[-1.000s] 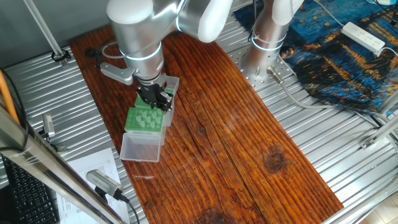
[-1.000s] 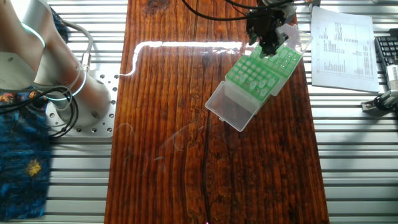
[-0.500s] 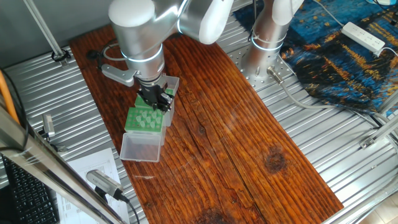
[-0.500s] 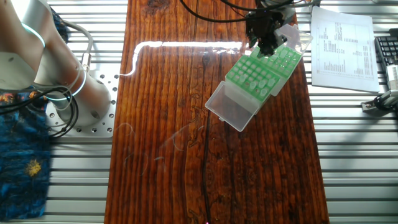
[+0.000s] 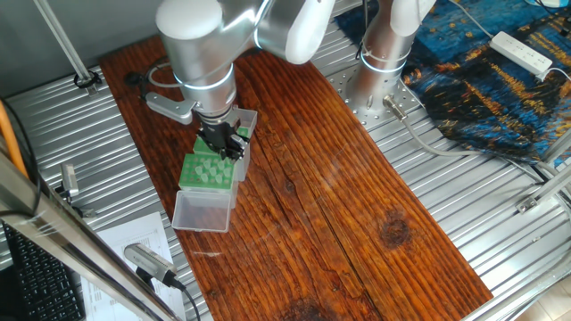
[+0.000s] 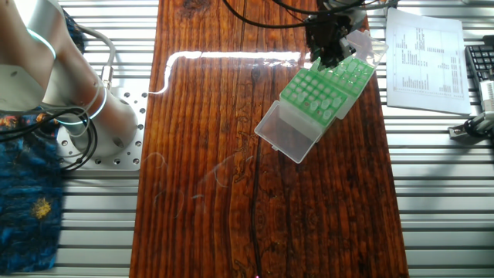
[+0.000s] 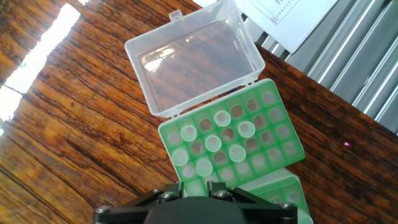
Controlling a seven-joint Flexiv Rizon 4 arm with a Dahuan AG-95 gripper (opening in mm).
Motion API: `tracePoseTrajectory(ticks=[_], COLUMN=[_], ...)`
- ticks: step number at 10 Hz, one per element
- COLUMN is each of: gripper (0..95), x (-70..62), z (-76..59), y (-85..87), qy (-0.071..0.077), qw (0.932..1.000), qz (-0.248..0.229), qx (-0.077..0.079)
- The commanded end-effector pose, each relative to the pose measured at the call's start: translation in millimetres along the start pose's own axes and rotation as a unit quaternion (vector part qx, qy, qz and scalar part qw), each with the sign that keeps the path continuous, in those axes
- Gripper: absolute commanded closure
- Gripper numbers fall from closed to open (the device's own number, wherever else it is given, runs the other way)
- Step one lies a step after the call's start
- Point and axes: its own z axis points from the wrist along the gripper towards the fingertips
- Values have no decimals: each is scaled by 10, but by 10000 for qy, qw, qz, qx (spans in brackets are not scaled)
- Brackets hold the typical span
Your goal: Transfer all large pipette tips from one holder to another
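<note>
Several large pipette tips [image 7: 213,143] stand upright as pale cones in a green holder [image 7: 277,149], which has a clear hinged lid [image 7: 193,59] lying open. A second green holder [image 7: 283,190] lies against it, mostly cut off in the hand view. My gripper [image 7: 198,185] is low over the near end of the first holder. Its fingers [image 7: 181,186] stand slightly apart with nothing between them. In the fixed views the gripper [image 5: 227,147] [image 6: 332,60] is over the seam between the lidded holder [image 6: 309,96] and the other one [image 6: 356,73].
The holders sit on a wooden board [image 5: 339,187] over a ribbed metal table. A printed sheet [image 6: 424,50] and a keyboard [image 6: 480,62] lie just beyond them. The arm's base [image 5: 384,62], a blue cloth [image 5: 482,80] and a white power strip [image 5: 522,52] are on the far side.
The gripper has stayed in place over the holders. The holders and lids have not moved.
</note>
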Motion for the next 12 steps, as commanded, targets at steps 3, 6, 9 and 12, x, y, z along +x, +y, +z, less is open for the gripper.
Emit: tracePoseTrajectory(ticks=[3,6,9,12], gripper=[760,950,950,950], x=[-5,-5,-5,-7], z=[11,11,-12,-120], y=[-6,-6,-1,25], qy=[-13,-7,-15,17], qw=[10000,10000,10000,10000], qz=[28,44,45,33], qx=[14,13,5,10])
